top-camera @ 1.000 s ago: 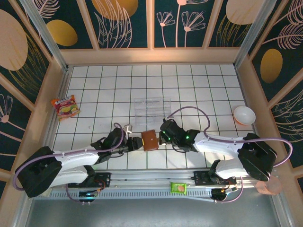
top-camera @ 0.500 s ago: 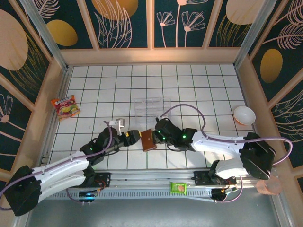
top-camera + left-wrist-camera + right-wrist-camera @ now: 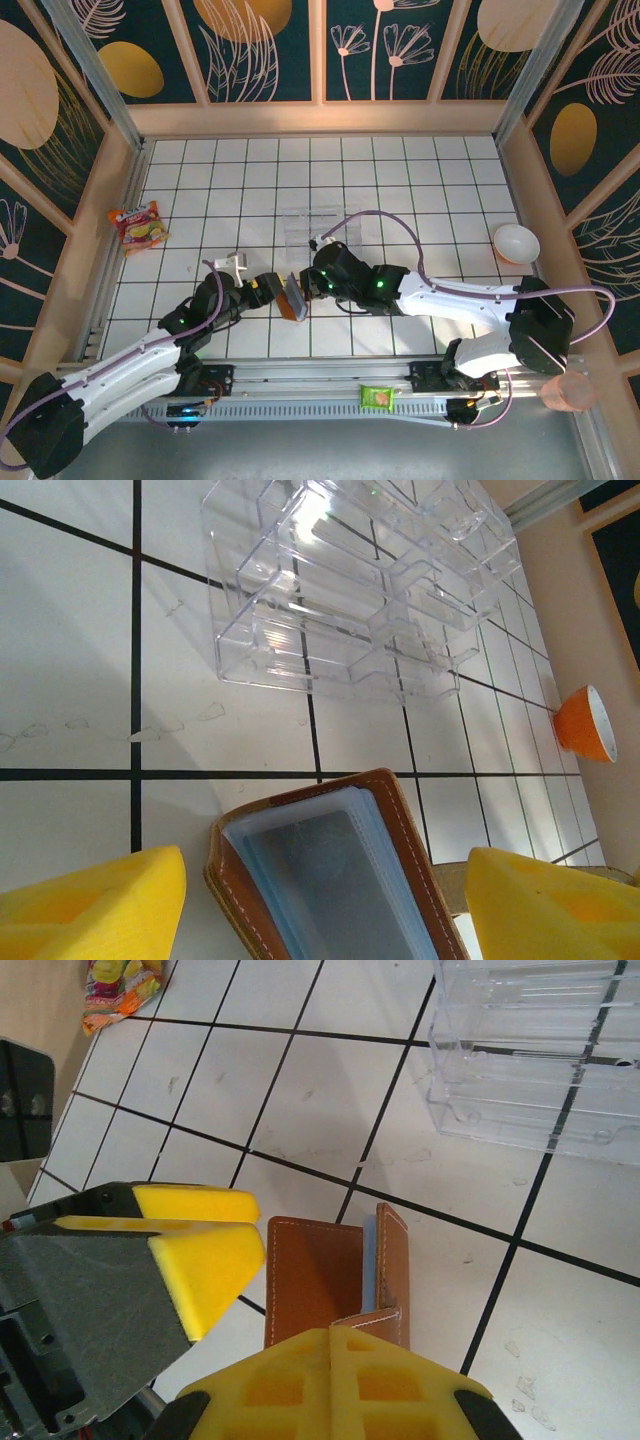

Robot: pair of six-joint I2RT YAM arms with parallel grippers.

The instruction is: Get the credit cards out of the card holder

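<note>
The brown card holder [image 3: 293, 298] hangs tilted above the tiles between my two grippers. In the left wrist view the card holder [image 3: 400, 825] is open, showing bluish-grey sleeves. A darker rectangle lies under the top sleeve; I cannot tell whether it is one of the credit cards. My left gripper [image 3: 320, 910] is open, its yellow pads [image 3: 90, 905] on either side of the holder and clear of it. My right gripper [image 3: 330, 1360] is shut on the holder's little closing tab [image 3: 375, 1320], with the brown covers [image 3: 315, 1275] just beyond it. The left gripper [image 3: 272, 292] and right gripper [image 3: 308, 285] nearly meet.
A clear plastic box [image 3: 320, 228] stands just beyond the holder. An orange noodle packet [image 3: 139, 226] lies at the far left and a white bowl [image 3: 516, 243] at the right. A green snack packet [image 3: 379, 397] rests on the front rail, with a pink cup [image 3: 570, 393] at the right corner.
My left gripper has opened wide and reached further forward. The right gripper has moved left with the holder, which has risen from lying flat to hanging tilted in the air.
</note>
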